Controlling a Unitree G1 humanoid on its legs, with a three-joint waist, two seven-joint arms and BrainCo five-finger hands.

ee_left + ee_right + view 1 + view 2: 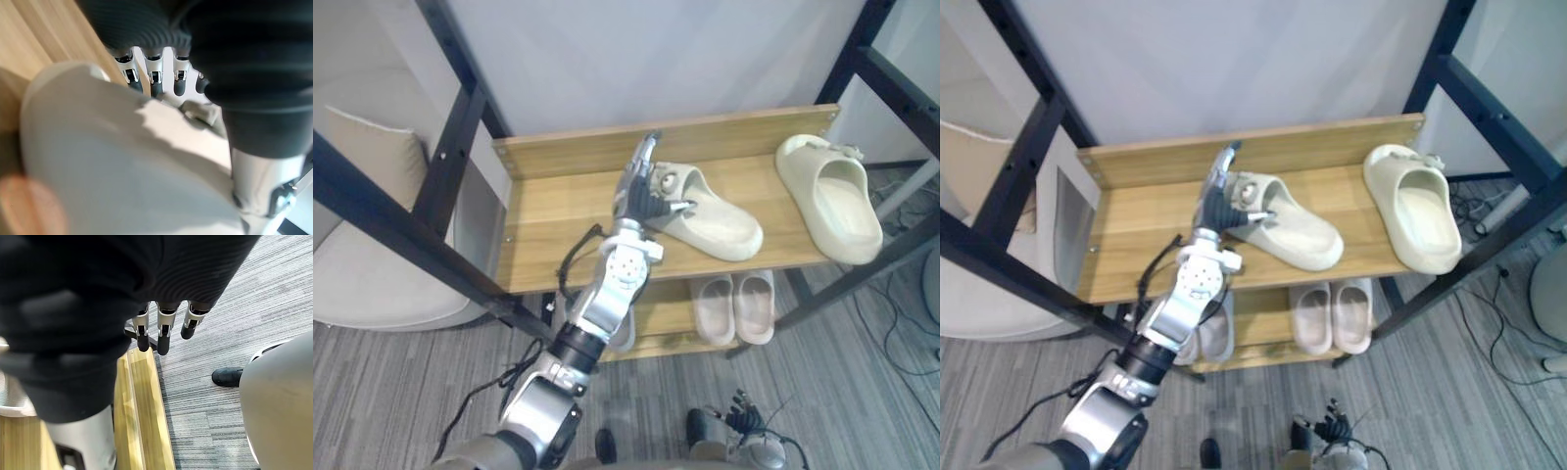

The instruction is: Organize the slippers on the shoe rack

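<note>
The left robot hand (644, 191) is positioned over the top shelf (548, 225) of the shoe rack, at the end of the cream slipper (715, 223) that carries the band. In the left wrist view the fingers (154, 83) run down one side of the band and the thumb lies across the other side, so the left robot hand is open around the cream slipper with the band between them. One finger points straight toward the back board of the shelf. The cream slipper rests flat on the shelf and extends at an angle away from the thumb side of the left robot hand toward the front edge. A second cream slipper (832, 196) lies on the same shelf, well apart from the left robot hand and beyond the first slipper on the thumb side, near the end of the shelf. On the lower shelf (661, 323), below and nearer the robot than the left robot hand, a pale pair of slippers (736, 308) sits side by side. A grey slipper (1214, 338) lies on that shelf directly beneath the left forearm, partly hidden by it. The right robot hand (164, 335) hangs low over the grey carpet floor (220, 333), beside the edge of the lower shelf, fingers relaxed and holding nothing.
</note>
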